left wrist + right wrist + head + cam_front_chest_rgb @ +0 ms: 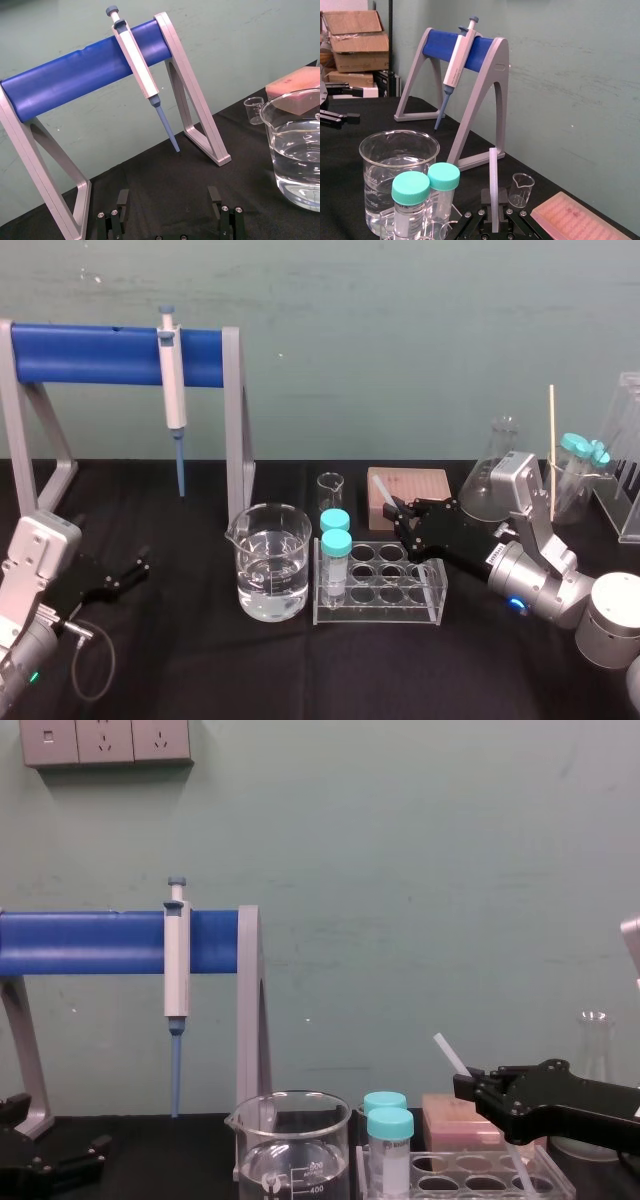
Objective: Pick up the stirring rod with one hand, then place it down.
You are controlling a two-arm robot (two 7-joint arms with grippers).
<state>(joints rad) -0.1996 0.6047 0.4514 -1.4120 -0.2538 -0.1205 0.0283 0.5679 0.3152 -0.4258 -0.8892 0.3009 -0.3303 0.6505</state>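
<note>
- The right gripper [401, 513] is clamping its black fingers tight on the stirring rod [383, 492], pinching it partway along its length.
- The rod is sitting tilted in that grip. Its free upper end is slanting up and toward the robot's left, clear in the chest view [447, 1052].
- From the right wrist view, the rod [493, 182] is poking straight out from between the closed fingers of the gripper [493, 221].
- Just below and in front of the gripper, the clear test tube rack [381, 619] is standing on the black table [200, 660]. The gripper is hovering over the rack's back edge.
- Two teal-capped tubes [336, 543] are standing upright at the rack's left end, apart from the rod.
- Left of the rack, the large glass beaker [270, 560] is holding water. A small empty beaker [330, 490] is standing behind the tubes.
- The pink tip box [418, 483] is lying just behind the gripper, with the Erlenmeyer flask [488, 480] off to its right.
- Farther back on the left, the white pipette [173, 375] is hanging from the blue stand [95, 353].
- The left gripper [133, 571] is sitting low at the near left of the table with fingers [122, 198] spread wide and nothing between them.
</note>
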